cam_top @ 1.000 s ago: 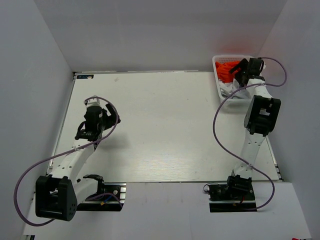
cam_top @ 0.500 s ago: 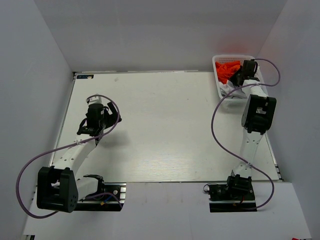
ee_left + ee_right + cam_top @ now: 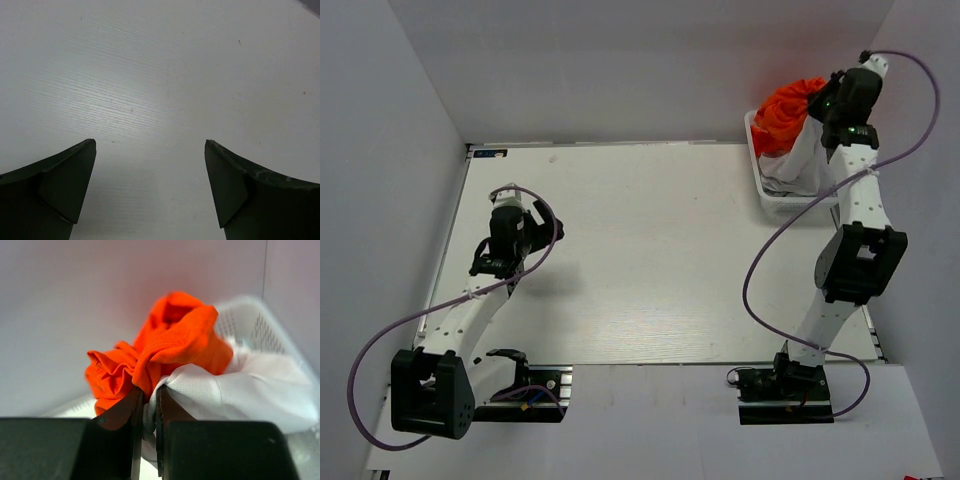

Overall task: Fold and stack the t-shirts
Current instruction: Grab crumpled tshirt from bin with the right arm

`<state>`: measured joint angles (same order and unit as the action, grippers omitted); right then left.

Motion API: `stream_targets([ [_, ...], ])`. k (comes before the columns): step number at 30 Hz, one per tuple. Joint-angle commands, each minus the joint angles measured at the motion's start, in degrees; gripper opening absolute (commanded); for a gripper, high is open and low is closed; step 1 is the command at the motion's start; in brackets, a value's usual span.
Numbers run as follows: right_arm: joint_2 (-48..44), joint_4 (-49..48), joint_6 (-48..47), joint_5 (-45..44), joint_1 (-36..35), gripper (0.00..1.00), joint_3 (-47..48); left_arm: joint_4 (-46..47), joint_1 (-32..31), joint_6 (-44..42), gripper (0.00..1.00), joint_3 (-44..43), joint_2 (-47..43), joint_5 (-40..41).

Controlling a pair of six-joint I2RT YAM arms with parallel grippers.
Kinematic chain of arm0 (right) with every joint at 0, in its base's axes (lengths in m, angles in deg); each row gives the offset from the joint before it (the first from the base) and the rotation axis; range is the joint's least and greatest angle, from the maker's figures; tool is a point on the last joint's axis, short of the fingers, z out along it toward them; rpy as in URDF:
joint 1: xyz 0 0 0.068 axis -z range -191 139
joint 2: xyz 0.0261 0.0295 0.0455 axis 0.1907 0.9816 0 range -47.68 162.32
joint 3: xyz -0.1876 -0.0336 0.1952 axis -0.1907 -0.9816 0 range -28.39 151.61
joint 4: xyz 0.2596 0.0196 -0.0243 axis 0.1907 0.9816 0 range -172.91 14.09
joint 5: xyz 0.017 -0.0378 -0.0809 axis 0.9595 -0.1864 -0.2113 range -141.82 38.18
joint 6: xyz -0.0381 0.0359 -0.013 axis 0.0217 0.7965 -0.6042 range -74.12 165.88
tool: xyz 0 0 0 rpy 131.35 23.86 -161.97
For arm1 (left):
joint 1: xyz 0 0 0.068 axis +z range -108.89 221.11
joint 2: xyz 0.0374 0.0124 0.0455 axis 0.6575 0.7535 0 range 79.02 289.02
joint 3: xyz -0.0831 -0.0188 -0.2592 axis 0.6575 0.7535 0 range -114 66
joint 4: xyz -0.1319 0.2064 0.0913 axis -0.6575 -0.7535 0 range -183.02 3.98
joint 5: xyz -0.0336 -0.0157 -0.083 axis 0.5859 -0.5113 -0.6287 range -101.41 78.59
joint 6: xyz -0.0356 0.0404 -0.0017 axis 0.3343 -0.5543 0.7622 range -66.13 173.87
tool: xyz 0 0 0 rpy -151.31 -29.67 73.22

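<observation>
T-shirts hang bunched above the white plastic lattice basket [image 3: 790, 211]: a plain white t-shirt [image 3: 245, 387] and a bright orange t-shirt [image 3: 175, 335], both apparently pinched in the right gripper [image 3: 149, 396], its jaws nearly closed. The left gripper [image 3: 150, 144] gapes empty over the white table [image 3: 650, 250]. This looks like the fetching step; the next move probably calls for separating one shirt and spreading it flat.
</observation>
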<state>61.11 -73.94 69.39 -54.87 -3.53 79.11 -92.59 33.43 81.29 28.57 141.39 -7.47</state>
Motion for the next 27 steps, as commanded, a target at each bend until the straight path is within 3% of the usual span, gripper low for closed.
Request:
stream_targets([
  [1,-3.8,-4.5,-3.0,-2.2,0.3,0.0,6.8,2.3,-0.2,0.1,1.0,0.3,-3.0,-1.2],
  [8,-2.2,-3.4,-4.0,-3.5,0.4,0.0,22.5,3.0,-0.2,0.1,1.0,0.8,-4.2,-2.5],
  [14,-4.2,-8.3,-5.1,-4.7,0.2,0.0,23.8,2.4,-0.2,0.1,1.0,0.8,-4.7,-2.5],
  [27,-1.3,-7.9,-6.9,-3.7,0.3,0.0,25.7,3.0,-0.2,0.1,1.0,1.3,-4.7,-2.5],
])
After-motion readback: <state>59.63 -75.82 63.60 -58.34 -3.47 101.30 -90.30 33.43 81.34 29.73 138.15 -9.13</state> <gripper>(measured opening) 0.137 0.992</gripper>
